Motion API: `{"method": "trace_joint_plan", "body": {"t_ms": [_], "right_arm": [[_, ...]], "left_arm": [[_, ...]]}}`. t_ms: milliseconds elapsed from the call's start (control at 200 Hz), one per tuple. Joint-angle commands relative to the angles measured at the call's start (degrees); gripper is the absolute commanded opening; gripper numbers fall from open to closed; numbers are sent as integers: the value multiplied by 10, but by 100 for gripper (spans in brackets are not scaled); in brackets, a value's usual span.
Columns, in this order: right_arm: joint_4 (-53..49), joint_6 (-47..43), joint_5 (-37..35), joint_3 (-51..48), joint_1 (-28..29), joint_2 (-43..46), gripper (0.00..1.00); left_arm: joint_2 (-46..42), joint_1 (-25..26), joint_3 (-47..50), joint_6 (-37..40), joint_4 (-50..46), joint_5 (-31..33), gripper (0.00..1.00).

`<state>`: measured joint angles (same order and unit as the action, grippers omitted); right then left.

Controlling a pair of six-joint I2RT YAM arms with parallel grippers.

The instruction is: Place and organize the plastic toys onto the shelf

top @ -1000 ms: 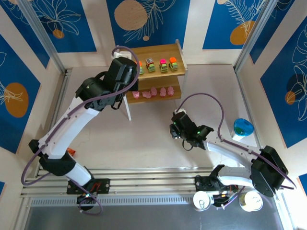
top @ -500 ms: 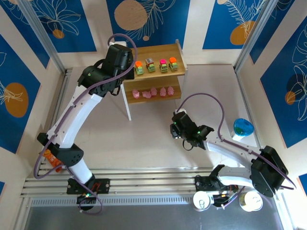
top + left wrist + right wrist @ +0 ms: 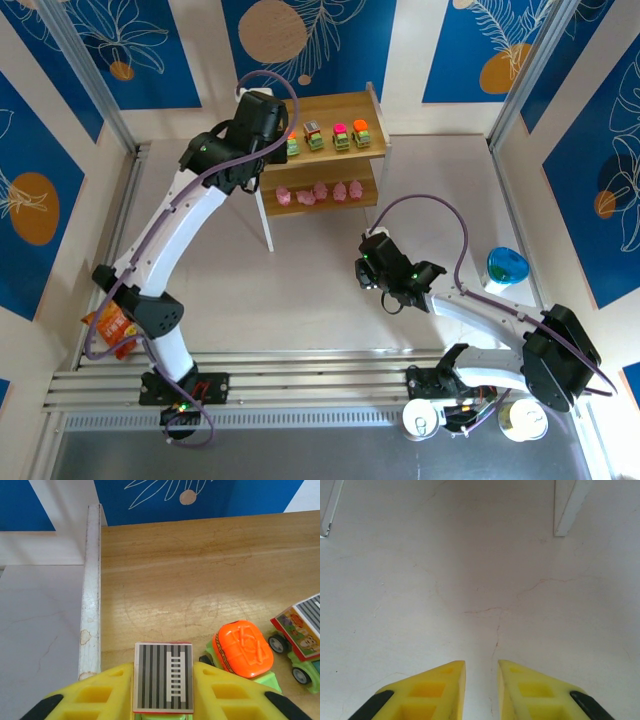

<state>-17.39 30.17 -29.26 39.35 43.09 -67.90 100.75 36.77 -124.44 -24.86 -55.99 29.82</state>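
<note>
DESK: What is the left arm doing at the shelf?

PHOTOGRAPHER: The left gripper [image 3: 162,666] is clamped on a grey-topped truck [image 3: 162,677]. Its yellow fingers [image 3: 100,692] press against both sides of the toy. The truck is over the left end of the top tier of the shelf [image 3: 325,108], near the white side support [image 3: 91,590]. Whether its wheels touch the board, I cannot tell.

DESK: And the other toys?

PHOTOGRAPHER: Just beside the held truck, to its right, stands an orange-topped truck [image 3: 243,650]. Next along is a third truck [image 3: 299,630] with a striped grey roof. Seen from above, the row of trucks [image 3: 340,137] runs along the top tier towards its right end. Pink pigs [image 3: 320,191] sit in a line on the lower tier.

DESK: The right arm?

PHOTOGRAPHER: The right gripper [image 3: 481,666] hangs above the bare table [image 3: 480,580] in front of the shelf, well apart from it. Its fingertips [image 3: 452,675] are drawn together with only a slim gap between them, and they hold nothing.

DESK: Anything else in shot?

PHOTOGRAPHER: A blue cup [image 3: 506,267] stands near the table's right edge, beyond the right arm. An orange snack bag [image 3: 113,328] lies at the left, beside the left arm's lower section.
</note>
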Motion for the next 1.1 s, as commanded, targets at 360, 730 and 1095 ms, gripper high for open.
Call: {"method": "trace_joint_plan", "body": {"t_ms": [360,730,1095], "right_arm": [[2,7,14,-10,-9,7,24],[6,6,13,-12,-10,6,27],[10,4,-2,-18,-27,-1,46]], "left_arm": [[21,-13,-32,24,14,0,41],[-11,-12,-52,35,24,-2,49],[-171,-12,144,71,87,-13,92]]}}
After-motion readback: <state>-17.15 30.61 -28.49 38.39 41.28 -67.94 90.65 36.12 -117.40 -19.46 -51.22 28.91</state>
